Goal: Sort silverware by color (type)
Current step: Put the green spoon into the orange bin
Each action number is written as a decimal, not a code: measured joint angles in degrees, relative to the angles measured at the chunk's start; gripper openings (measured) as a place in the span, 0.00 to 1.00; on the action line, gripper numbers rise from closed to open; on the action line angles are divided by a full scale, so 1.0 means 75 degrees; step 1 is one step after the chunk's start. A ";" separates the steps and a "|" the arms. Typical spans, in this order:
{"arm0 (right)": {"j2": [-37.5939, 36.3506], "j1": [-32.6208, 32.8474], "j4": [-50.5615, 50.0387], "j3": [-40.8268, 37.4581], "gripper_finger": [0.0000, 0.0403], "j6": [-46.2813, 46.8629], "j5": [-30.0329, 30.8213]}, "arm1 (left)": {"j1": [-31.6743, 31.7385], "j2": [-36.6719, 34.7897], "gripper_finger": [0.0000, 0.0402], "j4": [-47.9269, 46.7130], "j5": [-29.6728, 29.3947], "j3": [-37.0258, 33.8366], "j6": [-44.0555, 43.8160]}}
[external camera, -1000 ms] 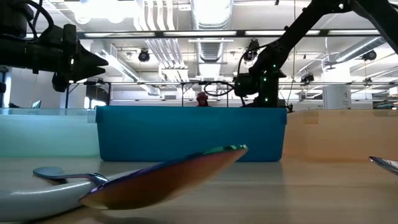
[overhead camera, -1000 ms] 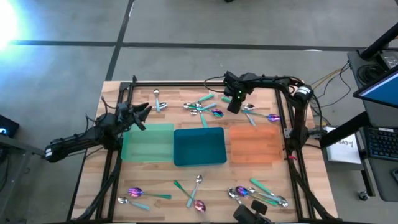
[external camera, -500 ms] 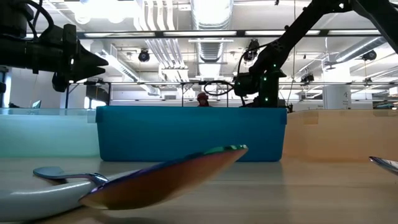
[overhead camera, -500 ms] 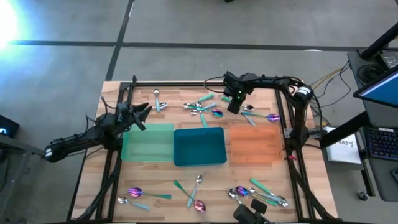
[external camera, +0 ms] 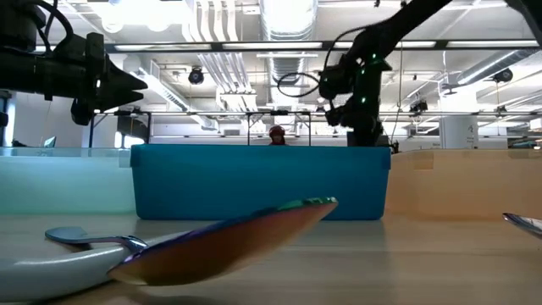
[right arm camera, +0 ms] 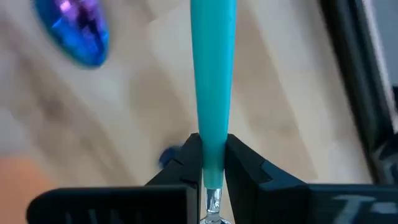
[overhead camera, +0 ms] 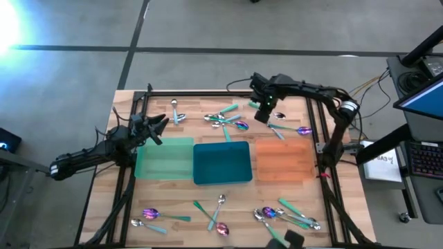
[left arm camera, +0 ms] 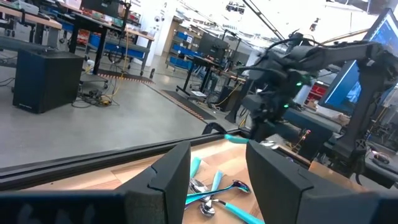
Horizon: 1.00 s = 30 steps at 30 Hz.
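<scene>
Pale wooden tabletop [overhead camera: 180, 200] in a workshop hall. Right gripper [right arm camera: 211, 163] pinching teal-handled silver spoon [right arm camera: 213, 74], handle pointing straight ahead beyond fingertips. Left gripper [left arm camera: 217, 177] spread.

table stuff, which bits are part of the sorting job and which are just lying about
Part of the job:
- teal-handled spoon held in the right gripper
- spoons at the far edge
- spoons at the near edge
- green tray, teal tray, orange tray, all bare

Just lying about:
- left gripper, open, waiting
</scene>
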 joint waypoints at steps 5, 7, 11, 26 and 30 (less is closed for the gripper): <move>-0.0761 0.0691 -0.0674 -0.0048 0.08 0.0597 -0.0005 | -0.0001 0.0003 0.35 -0.0003 0.0000 0.0000 0.0001; -0.1113 0.1099 -0.0886 -0.0089 0.08 0.0878 0.0006 | 0.0001 0.0003 0.35 -0.0003 0.0000 0.0002 0.0000; -0.1829 0.2044 -0.1003 -0.0229 0.08 0.1596 0.0012 | 0.0000 0.0003 0.35 -0.0003 0.0000 0.0002 0.0000; -0.3243 0.4525 -0.0938 -0.2530 0.08 0.4808 0.1013 | 0.0001 0.0000 0.35 -0.0003 -0.0006 -0.0001 0.0003; -0.3240 0.4524 -0.0911 -0.3133 0.08 0.5074 0.1000 | 0.0001 0.0002 0.35 0.0004 -0.0008 0.0001 0.0000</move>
